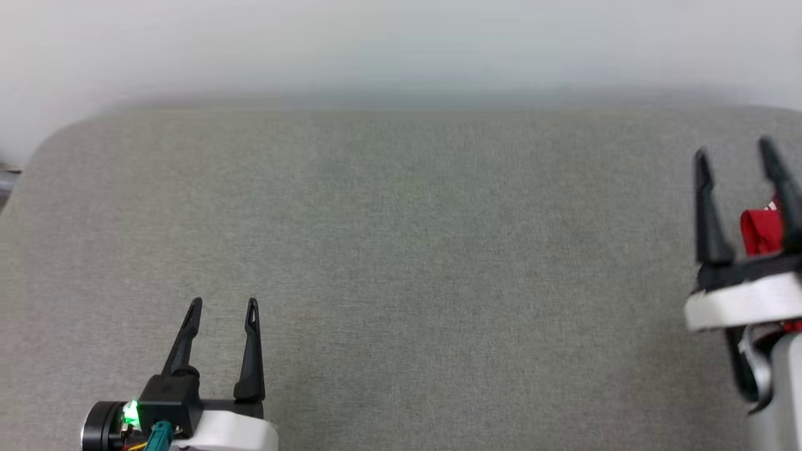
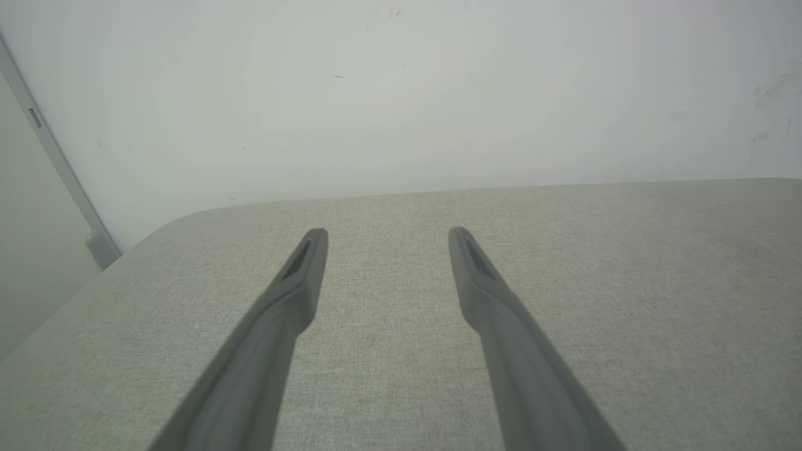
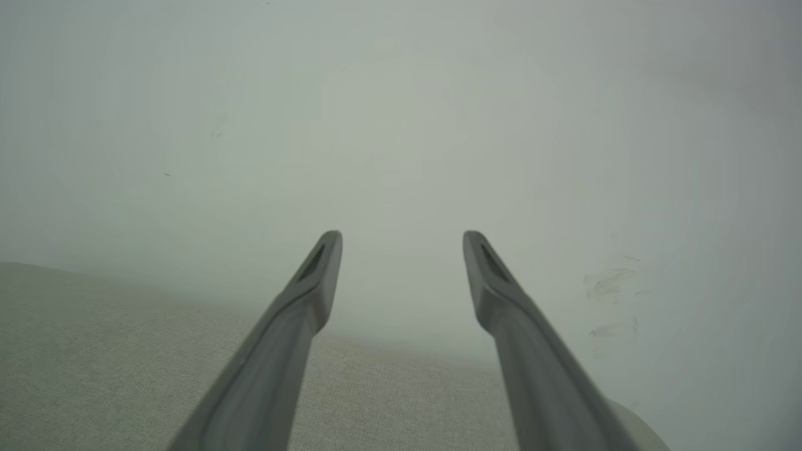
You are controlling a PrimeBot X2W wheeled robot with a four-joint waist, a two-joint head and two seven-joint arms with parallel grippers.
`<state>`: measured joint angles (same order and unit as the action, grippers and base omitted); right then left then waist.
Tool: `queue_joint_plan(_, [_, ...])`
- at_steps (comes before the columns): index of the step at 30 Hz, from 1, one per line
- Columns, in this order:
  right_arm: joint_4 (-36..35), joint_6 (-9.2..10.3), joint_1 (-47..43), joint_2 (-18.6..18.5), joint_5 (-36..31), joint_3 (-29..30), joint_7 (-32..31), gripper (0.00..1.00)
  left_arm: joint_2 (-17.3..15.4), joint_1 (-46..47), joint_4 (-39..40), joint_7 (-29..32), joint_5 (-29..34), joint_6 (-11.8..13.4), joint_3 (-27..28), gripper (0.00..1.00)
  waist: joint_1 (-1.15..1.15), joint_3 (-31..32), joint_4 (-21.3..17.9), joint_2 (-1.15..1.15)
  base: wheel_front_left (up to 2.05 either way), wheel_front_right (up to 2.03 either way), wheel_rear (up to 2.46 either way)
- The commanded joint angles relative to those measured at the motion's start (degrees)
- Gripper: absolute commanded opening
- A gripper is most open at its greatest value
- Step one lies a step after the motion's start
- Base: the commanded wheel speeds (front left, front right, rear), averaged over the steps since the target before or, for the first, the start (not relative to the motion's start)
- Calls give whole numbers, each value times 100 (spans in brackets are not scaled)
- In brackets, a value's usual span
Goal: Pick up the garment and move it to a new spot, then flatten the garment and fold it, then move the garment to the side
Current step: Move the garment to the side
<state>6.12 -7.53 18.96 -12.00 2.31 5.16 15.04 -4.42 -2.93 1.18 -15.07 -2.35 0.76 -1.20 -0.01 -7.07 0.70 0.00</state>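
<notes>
A pale wall [image 1: 401,44] runs across the back, and in the right wrist view it carries a few dark scuff marks [image 3: 611,282]. Below it stretches the bench [image 1: 401,250], covered in grey woven fabric with rounded far corners. At its far left corner, the left wrist view shows a grey metal strip [image 2: 62,181] slanting down the wall.

The right pincer [image 1: 733,148] stands at the far right edge of the head view, raised on its white wrist, fingers pointing up the picture. It is released: the right wrist view has its two fingers spread wide [image 3: 401,235] with only wall and bench fabric in the gap.

The left pincer [image 1: 225,304] sits low at the near left over bare fabric, also released, its fingers apart and nothing between them [image 2: 387,233]. A green light [image 1: 130,413] glows on its wrist.

The garment [image 1: 761,230] shows as a small bunched red patch with a fleck of white, at the right edge of the head view, seen beyond the right pincer's fingers and not gripped by them. Another sliver of red peeks out below that white wrist. How the rest lies I cannot tell.
</notes>
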Motion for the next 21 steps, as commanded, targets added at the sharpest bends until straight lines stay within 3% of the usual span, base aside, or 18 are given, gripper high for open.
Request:
queue_joint_plan(1, [-121, 10, -380, 160, 84, -113, 12, 100, 31, -89, -38, -11, -24, -4, 49, 100, 1, 171, 93, 0, 0, 0, 0])
queue_joint_plan(11, [-128, 10, -1532, 631, 496, -284, 14, 100, 75, -322, -114, -11, -94, -60, 152, 100, 1, 491, 134, 0, 0, 0, 0])
queue_joint_plan(21, [-296, 10, -2233, 843, 575, -189, 14, 100, 111, -500, -142, -11, -131, -163, 135, 100, 1, 706, 133, 0, 0, 0, 0])
